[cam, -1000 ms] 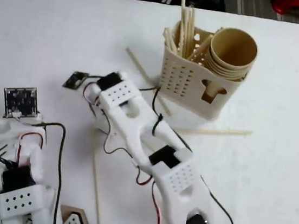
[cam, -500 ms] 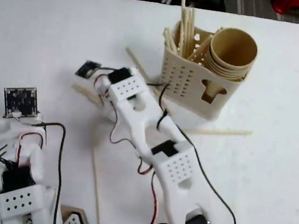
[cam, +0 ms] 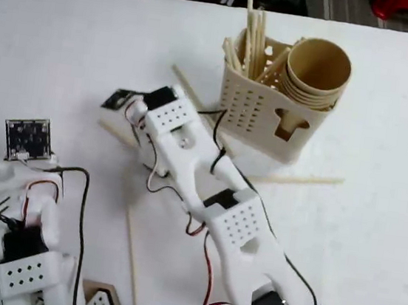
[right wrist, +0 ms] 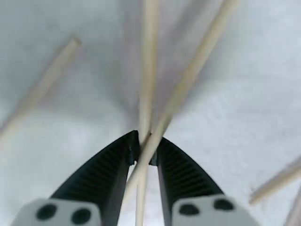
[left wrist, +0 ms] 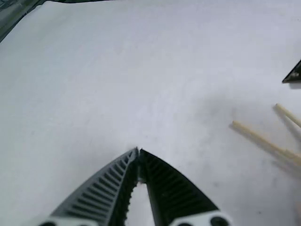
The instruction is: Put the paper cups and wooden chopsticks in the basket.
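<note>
My right gripper point(right wrist: 145, 141) is shut on two wooden chopsticks point(right wrist: 149, 61) that cross between its jaws just above the white table. In the high view the right arm point(cam: 182, 146) stretches toward the table's middle, a little left of the white basket point(cam: 257, 114). That basket holds stacked paper cups point(cam: 320, 71) and several upright chopsticks point(cam: 249, 35). Loose chopsticks lie on the table: one point(cam: 132, 255) near the front, one point(cam: 297, 180) right of the arm, one point(cam: 186, 83) by the basket. My left gripper point(left wrist: 139, 151) is shut and holds nothing, low over bare table at the front left.
The left arm point(cam: 28, 220) stands at the front left corner with its camera board point(cam: 27, 138) facing up. Black and red cables point(cam: 218, 154) trail along the right arm. Two chopstick ends point(left wrist: 263, 139) lie off to the side of my left gripper.
The right arm's wrist has shifted toward the far side and the basket, and a chopstick at its gripper has swung into view on its left. The left arm has stayed still.
</note>
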{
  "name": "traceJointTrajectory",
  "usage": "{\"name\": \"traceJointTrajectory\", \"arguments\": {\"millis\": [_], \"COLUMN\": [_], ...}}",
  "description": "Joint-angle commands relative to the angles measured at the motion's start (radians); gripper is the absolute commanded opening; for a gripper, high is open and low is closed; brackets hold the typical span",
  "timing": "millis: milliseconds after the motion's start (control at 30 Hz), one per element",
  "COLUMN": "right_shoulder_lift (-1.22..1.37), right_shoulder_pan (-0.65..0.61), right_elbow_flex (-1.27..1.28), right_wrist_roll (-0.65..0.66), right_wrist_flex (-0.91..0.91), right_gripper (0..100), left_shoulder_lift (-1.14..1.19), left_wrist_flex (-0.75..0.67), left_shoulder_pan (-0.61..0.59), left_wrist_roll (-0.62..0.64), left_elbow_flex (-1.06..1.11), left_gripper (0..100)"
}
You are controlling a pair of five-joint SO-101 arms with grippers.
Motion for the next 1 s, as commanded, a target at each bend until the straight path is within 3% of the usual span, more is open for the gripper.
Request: {"name": "traceJointTrajectory", "arguments": {"millis": [0, 600, 733, 967], "right_shoulder_lift": [-0.162, -0.889, -1.040, -1.138], "right_shoulder_pan": [0.027, 0.050, 0.061, 0.206], "right_elbow_flex": [-0.015, 0.210, 0.213, 0.213], "right_wrist_roll": [-0.002, -0.084, -0.117, -0.204], "right_wrist_flex": [0.042, 0.042, -0.019, -0.236], "right_gripper": [1.9, 1.9, 1.9, 1.9], "left_shoulder_lift": [-0.016, -0.016, -0.016, -0.016], "left_wrist_flex": [-0.012, -0.012, -0.012, -0.012], "left_shoulder_pan": [-0.004, -0.004, -0.004, -0.004], "left_wrist_roll": [-0.012, -0.012, -0.012, -0.012], "left_elbow_flex": [0.005, 0.005, 0.005, 0.006], "left_gripper": [2, 2, 2, 2]}}
